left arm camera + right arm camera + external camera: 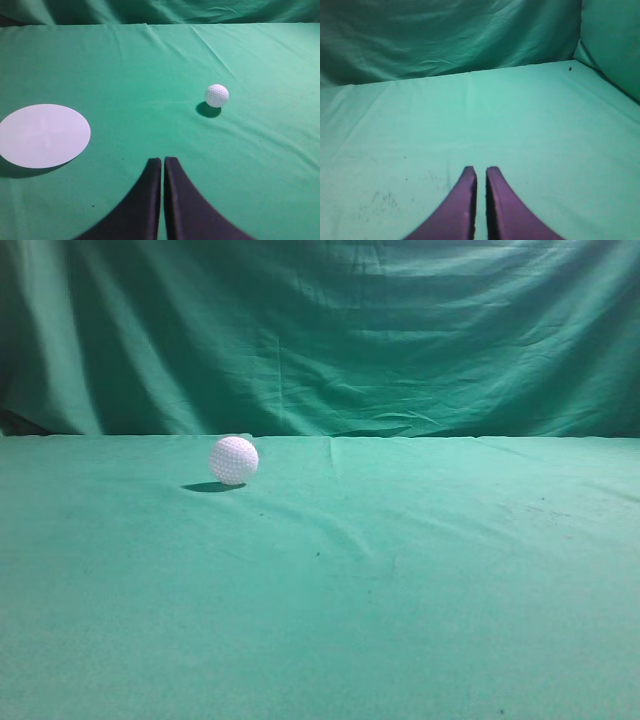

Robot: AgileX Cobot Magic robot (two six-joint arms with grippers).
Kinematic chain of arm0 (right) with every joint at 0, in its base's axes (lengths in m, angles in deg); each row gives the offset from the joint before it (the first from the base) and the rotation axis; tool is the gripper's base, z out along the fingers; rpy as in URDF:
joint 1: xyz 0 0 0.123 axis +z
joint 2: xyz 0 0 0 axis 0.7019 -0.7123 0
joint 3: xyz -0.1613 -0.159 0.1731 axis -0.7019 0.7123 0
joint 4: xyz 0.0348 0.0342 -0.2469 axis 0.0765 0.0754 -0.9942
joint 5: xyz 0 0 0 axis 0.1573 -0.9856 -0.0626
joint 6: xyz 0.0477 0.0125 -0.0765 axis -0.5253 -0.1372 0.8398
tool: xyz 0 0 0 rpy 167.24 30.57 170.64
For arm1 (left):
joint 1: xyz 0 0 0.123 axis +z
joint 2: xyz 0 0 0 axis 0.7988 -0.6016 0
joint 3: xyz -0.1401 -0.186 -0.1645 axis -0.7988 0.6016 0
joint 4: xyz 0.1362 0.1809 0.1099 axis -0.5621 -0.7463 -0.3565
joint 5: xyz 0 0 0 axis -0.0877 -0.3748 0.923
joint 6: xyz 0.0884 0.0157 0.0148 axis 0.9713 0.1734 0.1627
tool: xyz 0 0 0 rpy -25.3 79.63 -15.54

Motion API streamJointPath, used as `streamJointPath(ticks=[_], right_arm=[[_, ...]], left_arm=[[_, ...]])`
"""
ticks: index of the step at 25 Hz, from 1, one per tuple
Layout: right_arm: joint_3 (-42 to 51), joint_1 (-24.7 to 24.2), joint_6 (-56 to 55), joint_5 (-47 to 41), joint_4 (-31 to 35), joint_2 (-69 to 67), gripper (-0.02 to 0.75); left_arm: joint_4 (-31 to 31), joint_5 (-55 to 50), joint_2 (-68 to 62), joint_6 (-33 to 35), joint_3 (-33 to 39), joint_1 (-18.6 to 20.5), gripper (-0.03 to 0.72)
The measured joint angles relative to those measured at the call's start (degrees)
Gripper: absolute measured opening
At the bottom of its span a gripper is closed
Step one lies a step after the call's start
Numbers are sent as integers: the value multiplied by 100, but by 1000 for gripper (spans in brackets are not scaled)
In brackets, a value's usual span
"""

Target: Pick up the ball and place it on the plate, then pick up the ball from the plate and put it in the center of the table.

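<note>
The small white dimpled ball (233, 460) rests on the teal-green table (400, 580), left of centre in the exterior view. It also shows in the left wrist view (216, 95), ahead and to the right of my left gripper (163, 161), which is shut and empty. A flat white round plate (44, 135) lies on the cloth to the left of that gripper, apart from the ball. My right gripper (480, 171) is shut and empty over bare cloth. Neither gripper shows in the exterior view.
A darker folded green drape (320, 330) hangs behind the table's far edge. In the right wrist view the drape (445, 35) closes off the back and the right side. Faint dark specks mark the cloth (380, 200).
</note>
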Motion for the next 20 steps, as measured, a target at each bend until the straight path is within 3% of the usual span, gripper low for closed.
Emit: streamJointPath(ticks=[12, 20], right_arm=[[13, -1, 252, -650, 37, 0, 65], [13, -1, 1535, -733, 1001, 0, 65]], left_arm=[[0, 0, 0, 0, 0, 0, 0], [0, 0, 0, -2, 0, 0, 0]])
